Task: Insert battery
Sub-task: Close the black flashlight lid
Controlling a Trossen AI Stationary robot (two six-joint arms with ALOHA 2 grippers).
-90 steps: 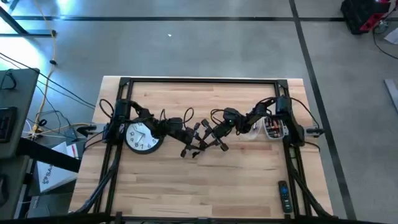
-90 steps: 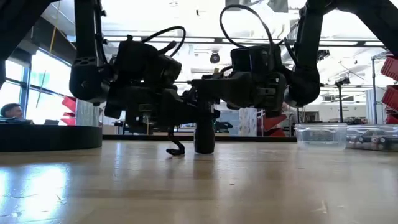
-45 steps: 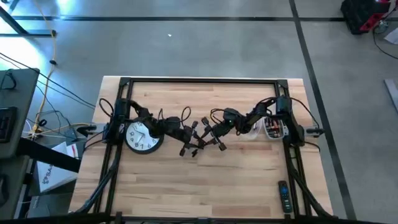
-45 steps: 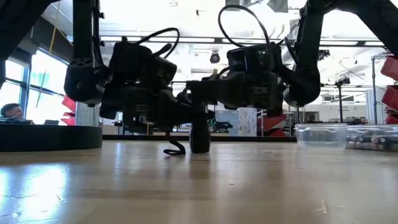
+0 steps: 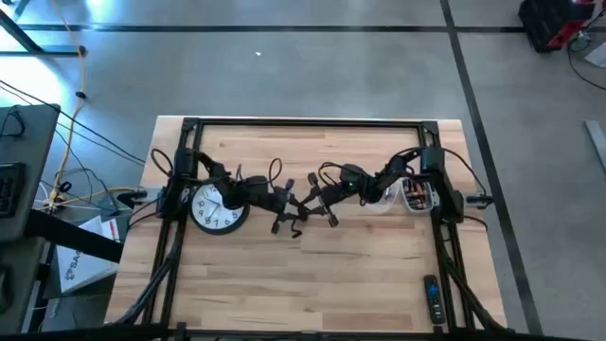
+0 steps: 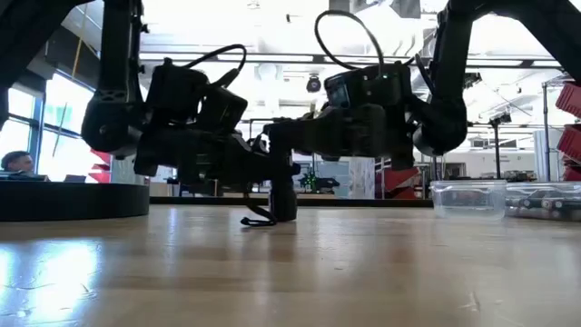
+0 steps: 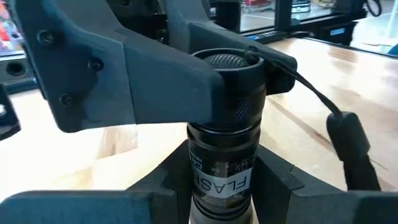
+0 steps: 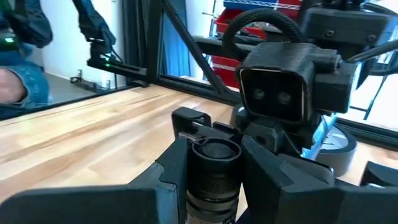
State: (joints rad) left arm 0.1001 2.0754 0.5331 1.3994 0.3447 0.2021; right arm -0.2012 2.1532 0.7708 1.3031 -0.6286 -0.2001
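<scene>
The high view looks straight down from well above, taking in the whole surface and surrounding floor. The low view sits at surface height, facing level across it into the room. Each wrist view looks forward from very close. All four share the black flashlight standing upright at mid-surface, which fills both wrist views.

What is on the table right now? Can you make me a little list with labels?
held thing: flashlight, standing upright on the table
left gripper: shut on the flashlight's body
right gripper: shut on the flashlight's top end
beside left arm: wall clock
beside right arm: clear box
near front edge: remote control
</scene>
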